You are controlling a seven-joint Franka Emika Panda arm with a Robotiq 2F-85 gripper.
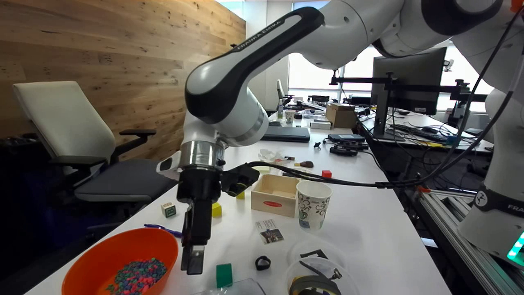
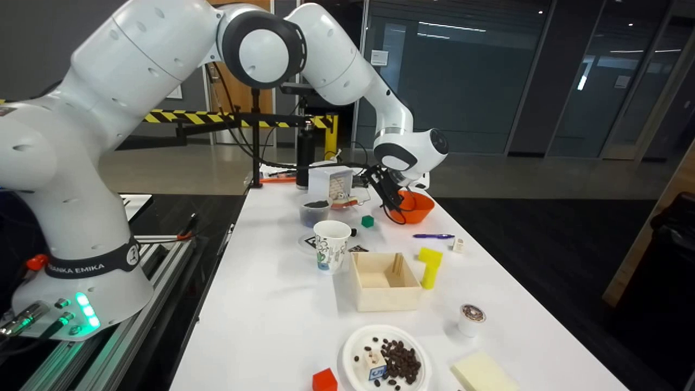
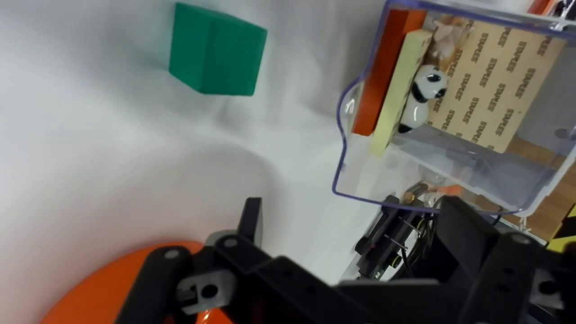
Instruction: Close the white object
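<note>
The white object appears to be a small white box (image 2: pixel 331 182) on the far part of the table in an exterior view. A clear drawer (image 2: pixel 358 196) extends from it, open. In the wrist view the clear drawer (image 3: pixel 353 105) has a purple-tinted rim and holds a panda figure (image 3: pixel 420 99), note pads and an orange piece. The drawer's edge also shows at the bottom of an exterior view (image 1: pixel 241 287). My gripper (image 3: pixel 353 216) is open and empty. In an exterior view the gripper (image 1: pixel 194 254) points down beside the orange bowl.
An orange bowl (image 1: pixel 118 254) with colored bits stands close to the gripper. A green block (image 3: pixel 216 49) lies near the drawer. A plastic tub (image 2: pixel 315 210), a paper cup (image 2: pixel 331 244) and a wooden box (image 2: pixel 385 282) stand on the table.
</note>
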